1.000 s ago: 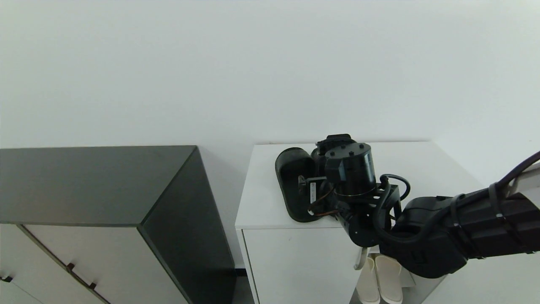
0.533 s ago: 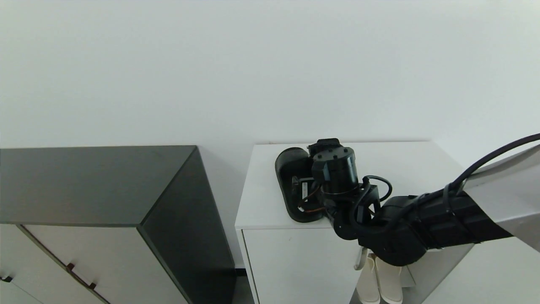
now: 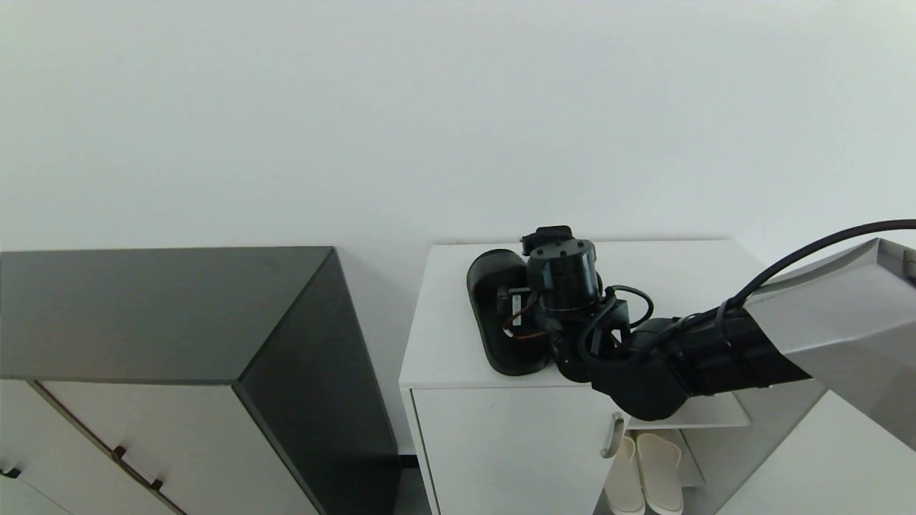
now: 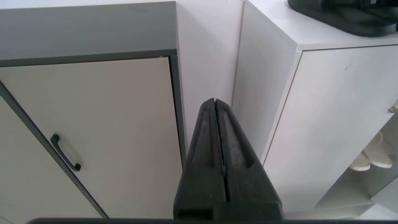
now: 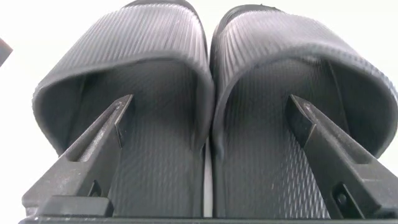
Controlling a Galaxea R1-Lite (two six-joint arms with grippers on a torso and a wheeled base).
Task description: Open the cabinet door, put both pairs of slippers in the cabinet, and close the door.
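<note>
A pair of black slippers lies side by side on top of the white cabinet. My right wrist hangs over them. In the right wrist view my right gripper is open, with one finger inside each slipper, straddling the two inner walls. A pair of white slippers stands on the cabinet's bottom shelf, where the right half is open. My left gripper is shut and empty, low in front of the gap between the two cabinets. The left wrist view also shows the black slippers and the white slippers.
A dark-topped grey cabinet with handled fronts stands left of the white one, a narrow gap between them. The white cabinet's left door is closed, its handle at its right edge. A bare wall is behind.
My right arm has stretched farther over the cabinet top, toward the wall and slightly left, bringing the wrist closer over the black slippers. The slippers have stayed in place.
</note>
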